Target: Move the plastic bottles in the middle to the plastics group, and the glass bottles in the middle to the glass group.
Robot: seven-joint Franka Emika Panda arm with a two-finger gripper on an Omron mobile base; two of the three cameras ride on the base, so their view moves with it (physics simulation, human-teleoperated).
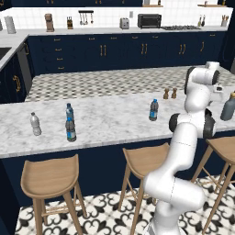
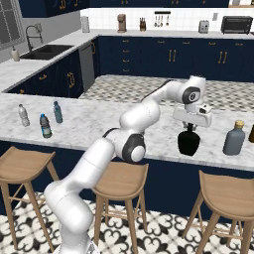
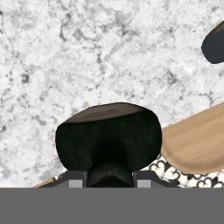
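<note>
Claw (image 2: 189,128) is clamped on the short neck of the squat black bottle (image 2: 189,142), gripped from above so the bulbous body hangs straight below the fingers. In the right base view the bottle sits at or just above the marble bench (image 2: 99,124); contact cannot be told. The neck grip likely suits the shape, since the body looks too wide for the jaws.

The tall grey bottle (image 2: 233,139) with the orange top stands near, at 3 o'clock from the black one in the right base view (the glass group, judging by the task). Path between them looks free; the wide body could knock the grey bottle if set down too close.

In the left base view one water bottle (image 1: 153,110) stands mid-bench, unmoved. Far left: a second water bottle (image 1: 70,129) just in front of the teal bottle (image 1: 69,111), the pale white-capped bottle (image 1: 35,124) at 9 o'clock from them. Two brown shakers (image 1: 170,93) stand at the far edge, clear of the work. Stools (image 2: 225,191) line the near side.
</note>
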